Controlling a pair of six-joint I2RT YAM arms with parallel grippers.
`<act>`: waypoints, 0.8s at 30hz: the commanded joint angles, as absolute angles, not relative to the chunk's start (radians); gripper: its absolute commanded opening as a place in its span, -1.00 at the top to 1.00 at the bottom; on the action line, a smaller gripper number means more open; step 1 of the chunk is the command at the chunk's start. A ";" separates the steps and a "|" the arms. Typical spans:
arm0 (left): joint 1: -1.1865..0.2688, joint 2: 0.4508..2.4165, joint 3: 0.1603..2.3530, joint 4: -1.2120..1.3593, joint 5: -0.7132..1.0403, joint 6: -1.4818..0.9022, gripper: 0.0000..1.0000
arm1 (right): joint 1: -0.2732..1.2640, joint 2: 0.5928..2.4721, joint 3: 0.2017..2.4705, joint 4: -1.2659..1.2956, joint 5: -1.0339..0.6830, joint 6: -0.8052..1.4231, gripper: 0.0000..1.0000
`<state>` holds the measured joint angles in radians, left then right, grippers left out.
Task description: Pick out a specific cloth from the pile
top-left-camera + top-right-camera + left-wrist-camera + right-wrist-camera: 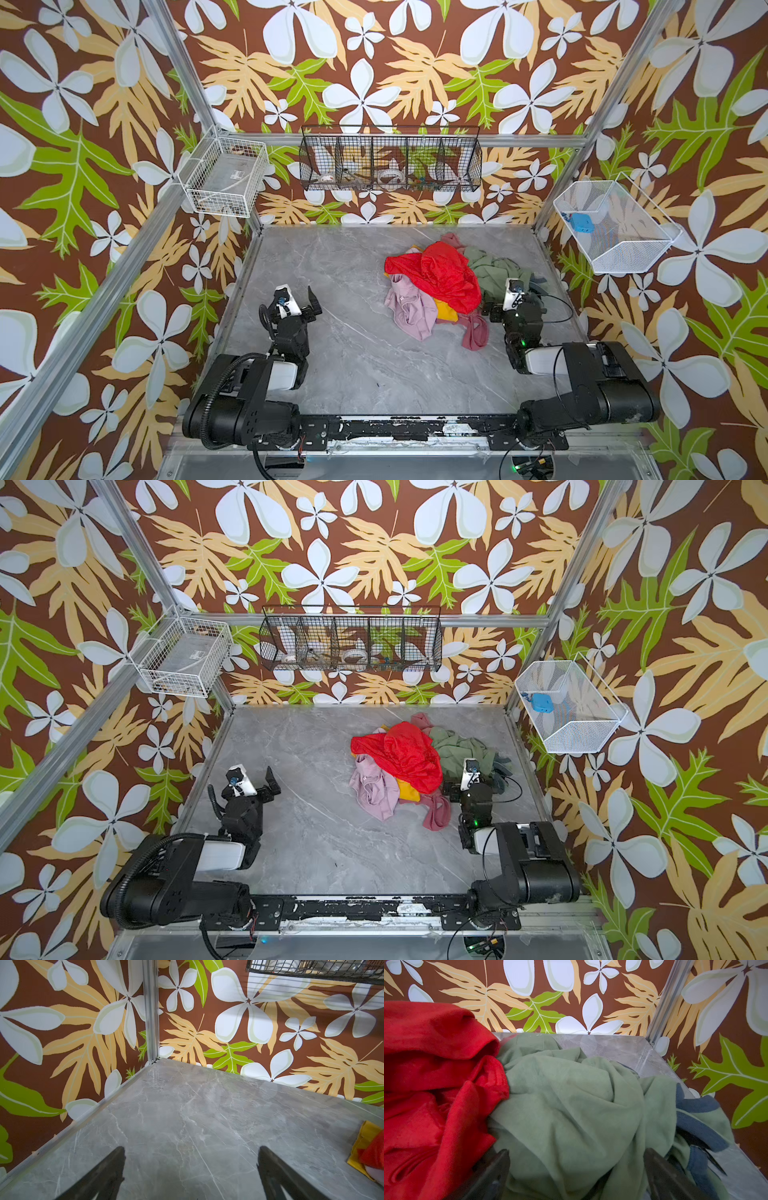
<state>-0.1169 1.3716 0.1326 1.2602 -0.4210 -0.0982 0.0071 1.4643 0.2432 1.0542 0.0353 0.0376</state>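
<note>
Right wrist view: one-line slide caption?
Open right gripper poised at the sage-green cloth, with the bright red cloth lying alongside it.

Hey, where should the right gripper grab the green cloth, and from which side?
Pinch the bunched ridge in the middle of the green cloth, coming from the near side, where the open right gripper faces it. That ridge stands up and lies bare. In a top view the red cloth borders its left side, so a grip there would likely catch both.
</note>
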 commanded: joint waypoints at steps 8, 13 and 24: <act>-0.115 1.373 0.137 1.287 -0.422 -0.095 -1.00 | 0.006 1.464 0.245 1.092 0.032 0.046 -0.99; -0.115 1.373 0.139 1.284 -0.419 -0.095 -1.00 | 0.007 1.463 0.244 1.092 0.032 0.046 -0.99; -0.115 1.360 0.141 1.275 -0.456 -0.107 -1.00 | 0.006 1.456 0.235 1.103 0.032 0.044 -0.97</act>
